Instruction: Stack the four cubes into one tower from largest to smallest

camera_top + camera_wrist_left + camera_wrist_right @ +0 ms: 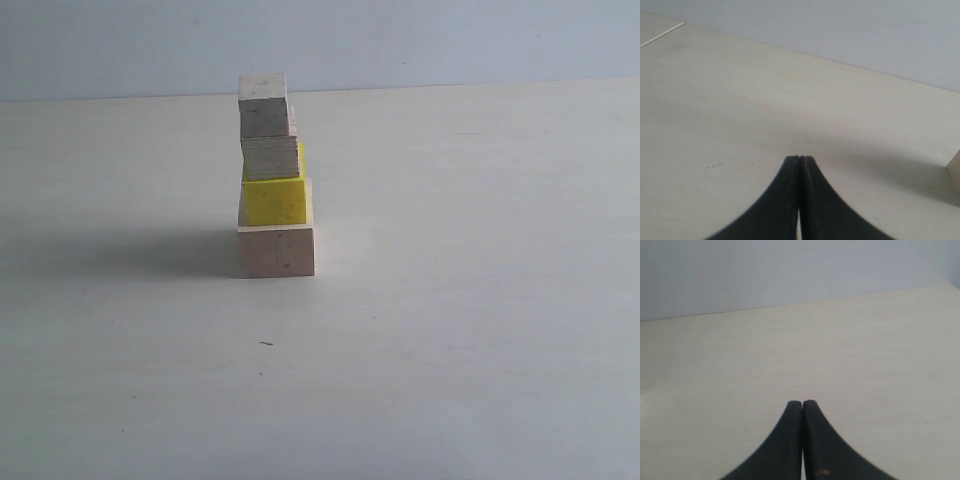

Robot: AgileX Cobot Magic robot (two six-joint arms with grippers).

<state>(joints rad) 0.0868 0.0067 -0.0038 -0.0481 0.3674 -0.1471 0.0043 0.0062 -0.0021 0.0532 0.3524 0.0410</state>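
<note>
The tower stands four high, perhaps slightly crooked, so I judge stacking done. My left gripper and right gripper are pinched closed, empty; next I only check alignment.

We see the tower head-on from the exterior camera, set low and fairly near, facing the wall across the worktop. Our wrist cameras look along the left fingers and right fingers, close over the same worktop, towards that wall.
</note>
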